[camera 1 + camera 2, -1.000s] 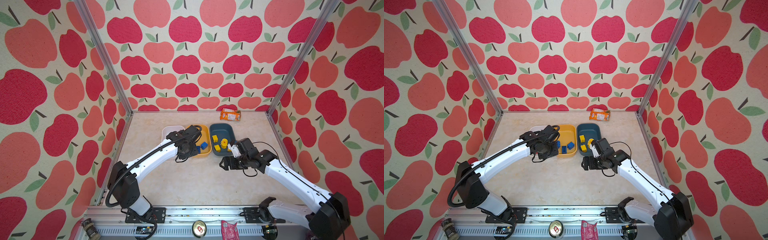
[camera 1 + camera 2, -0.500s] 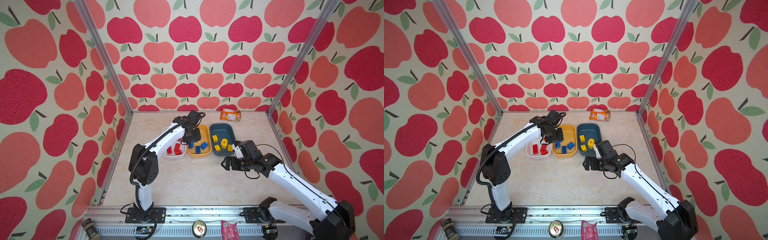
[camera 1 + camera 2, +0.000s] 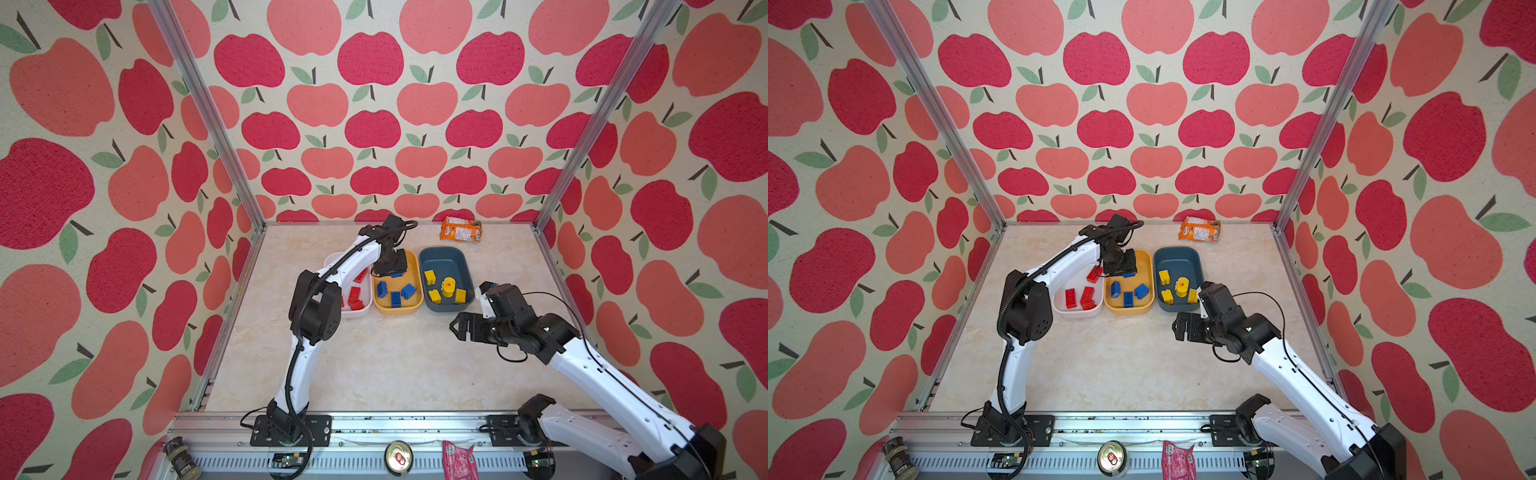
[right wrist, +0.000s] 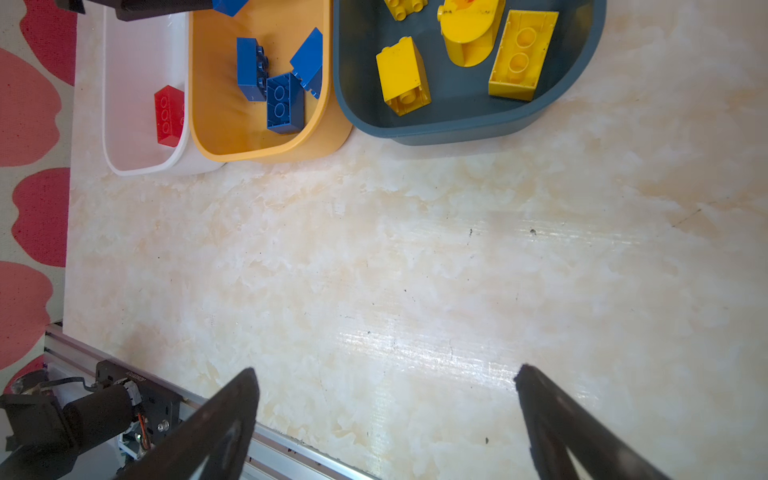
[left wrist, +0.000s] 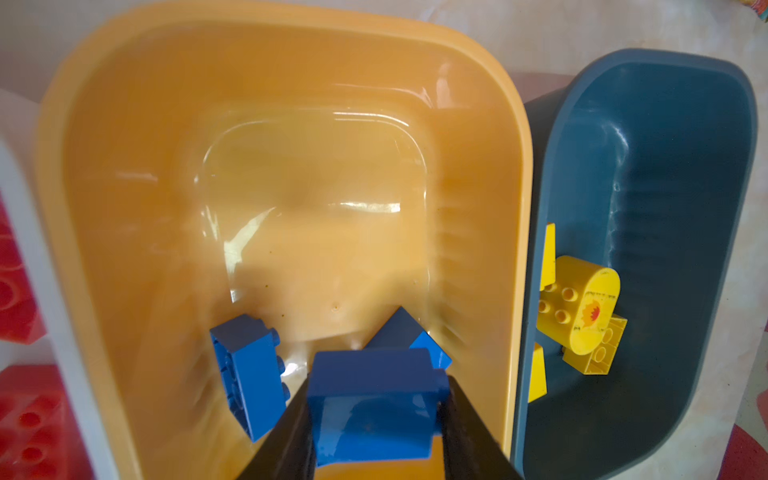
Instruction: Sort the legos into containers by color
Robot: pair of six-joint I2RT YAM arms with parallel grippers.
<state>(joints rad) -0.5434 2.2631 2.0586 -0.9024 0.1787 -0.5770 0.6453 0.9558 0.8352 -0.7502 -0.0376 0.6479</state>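
**Blue brick (image 5: 370, 419) held over the yellow tub (image 5: 291, 166)**

The left claw (image 5: 379, 388) pinched the blue brick above the yellow tub, middle of both top views, where three other blue bricks (image 4: 284, 102) lay. The right claw (image 3: 457, 327) hung spread wide over the desk (image 3: 395, 365), right of centre

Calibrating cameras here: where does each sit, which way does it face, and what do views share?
Top view: high over the front rail, facing down at the table; left arm, right arm show.
Top view: beside it, same aim, same arms; white tub less hidden.
Left wrist: above the yellow tub, looking in; left gripper holds a blue brick.
Right wrist: low over the table, facing the tubs; right gripper shows fingers open.
Shared: all four show the yellow tub.
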